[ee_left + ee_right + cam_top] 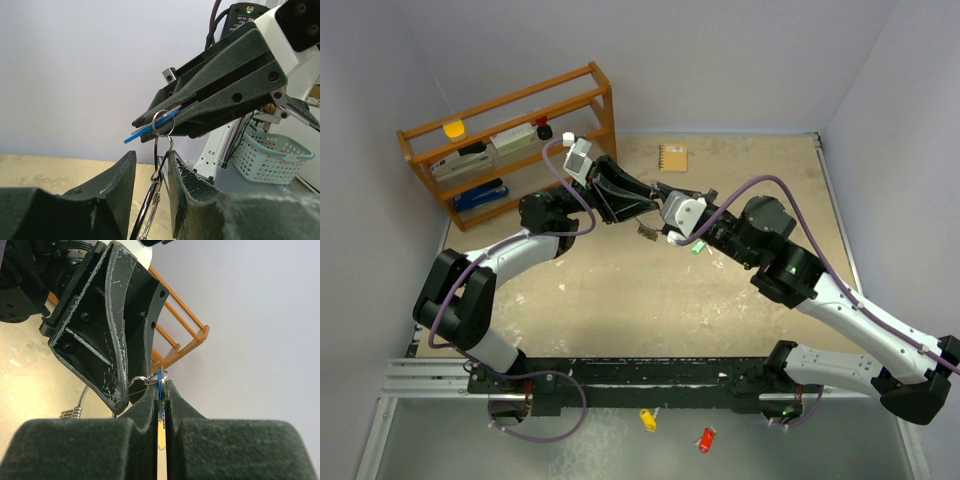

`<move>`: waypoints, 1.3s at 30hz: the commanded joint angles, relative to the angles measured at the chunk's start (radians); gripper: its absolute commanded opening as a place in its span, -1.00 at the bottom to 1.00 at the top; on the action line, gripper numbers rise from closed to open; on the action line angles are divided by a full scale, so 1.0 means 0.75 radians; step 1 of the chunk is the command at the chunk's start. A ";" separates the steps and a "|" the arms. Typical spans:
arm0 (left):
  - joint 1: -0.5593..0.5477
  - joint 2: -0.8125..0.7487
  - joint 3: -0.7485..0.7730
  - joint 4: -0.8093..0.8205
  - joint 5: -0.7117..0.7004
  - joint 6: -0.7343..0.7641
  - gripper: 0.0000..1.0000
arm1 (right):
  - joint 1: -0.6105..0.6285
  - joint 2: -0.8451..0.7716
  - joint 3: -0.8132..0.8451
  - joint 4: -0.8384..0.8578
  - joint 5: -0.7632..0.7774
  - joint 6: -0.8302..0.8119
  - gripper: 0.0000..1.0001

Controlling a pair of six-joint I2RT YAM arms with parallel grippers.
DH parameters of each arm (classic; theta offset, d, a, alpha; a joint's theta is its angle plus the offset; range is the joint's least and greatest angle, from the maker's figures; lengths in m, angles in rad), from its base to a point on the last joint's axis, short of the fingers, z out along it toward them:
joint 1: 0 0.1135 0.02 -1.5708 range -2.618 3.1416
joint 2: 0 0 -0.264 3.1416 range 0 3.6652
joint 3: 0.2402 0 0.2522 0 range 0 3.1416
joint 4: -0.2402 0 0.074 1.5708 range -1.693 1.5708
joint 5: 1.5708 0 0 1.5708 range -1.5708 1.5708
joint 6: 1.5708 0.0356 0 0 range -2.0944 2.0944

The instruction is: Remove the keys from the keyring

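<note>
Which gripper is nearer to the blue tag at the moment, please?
Right. The right gripper is clamped on the blue tag itself. The left gripper sits close beside it, its fingers either side of the keyring.

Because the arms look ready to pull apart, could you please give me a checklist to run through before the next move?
1. Right claw shut on the blue plastic key tag: ok.
2. Left claw holding the thin silver wire keyring: not ok, the wire runs between its fingers but they are still open.
3. Blue tag free of the keyring: not ok, a small silver ring links them.
4. Light green plastic key tag off the keyring: cannot tell, only partly visible from above.
5. Firmness of the right grip: cannot tell.
</note>
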 commanded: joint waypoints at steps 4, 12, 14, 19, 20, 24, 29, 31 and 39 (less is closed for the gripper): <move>0.010 -0.026 0.024 0.261 -0.010 -0.015 -0.44 | 0.004 -0.008 0.008 0.120 0.019 0.011 -1.00; 0.010 -0.023 0.012 0.260 -0.005 -0.010 -0.47 | 0.005 0.008 0.020 0.133 0.024 0.004 -1.00; 0.010 -0.024 0.014 0.260 -0.006 -0.011 -0.47 | 0.004 0.009 0.019 0.131 0.024 0.008 -1.00; 0.010 -0.026 0.010 0.261 -0.004 -0.009 -0.49 | 0.004 0.001 0.006 0.140 0.034 0.008 -1.00; 0.010 -0.026 0.010 0.261 -0.005 -0.008 -0.49 | 0.004 0.000 0.006 0.141 0.034 0.006 -1.00; 0.010 -0.025 0.008 0.260 -0.005 -0.006 -0.51 | 0.005 -0.004 0.010 0.139 0.039 0.004 -1.00; 0.010 -0.025 0.009 0.261 -0.005 -0.007 -0.50 | 0.006 -0.010 0.012 0.132 0.045 0.000 -1.00; 0.010 -0.026 0.009 0.261 -0.006 -0.007 -0.51 | 0.004 -0.011 0.013 0.129 0.047 -0.001 -1.00; 0.010 -0.026 0.009 0.261 0.003 0.001 -0.57 | 0.005 -0.019 0.010 0.129 0.055 0.000 -1.00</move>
